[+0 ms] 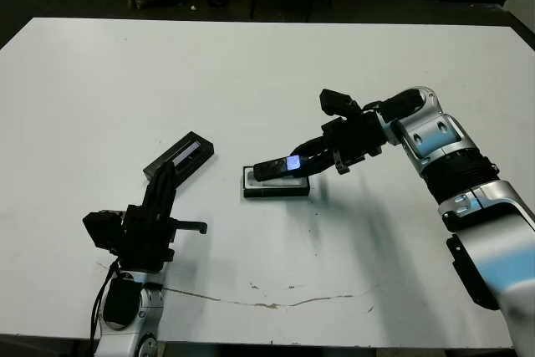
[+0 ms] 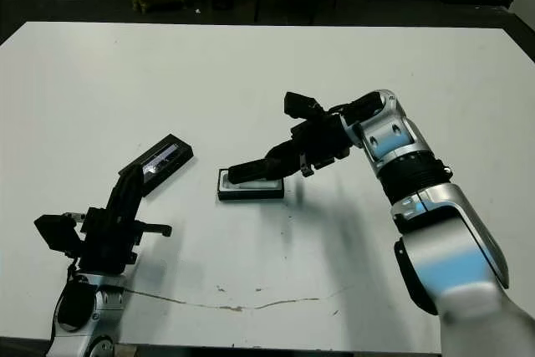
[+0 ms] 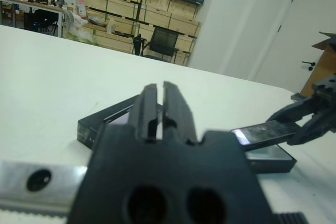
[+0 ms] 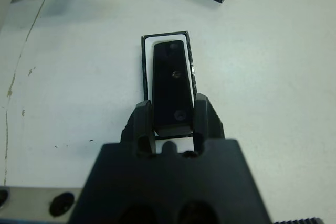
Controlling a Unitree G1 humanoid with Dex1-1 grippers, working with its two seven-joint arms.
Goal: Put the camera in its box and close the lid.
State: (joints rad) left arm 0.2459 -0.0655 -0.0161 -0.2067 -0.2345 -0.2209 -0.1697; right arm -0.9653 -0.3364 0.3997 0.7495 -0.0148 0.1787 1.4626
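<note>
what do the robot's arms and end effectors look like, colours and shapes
Both arms have glossy silver-white shells with black joints; the right arm shows rounded segments, ribbed black bands and a pale blue sheen. The left arm is mostly a black wrist block on a silver base, with a thin black cable beside it. The left end effector and the right end effector each carry two long, blocky black fingers.

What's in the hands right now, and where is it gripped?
The right hand grips the camera by its near end, fingers on its two long sides, over the box. The left hand holds nothing.
</note>
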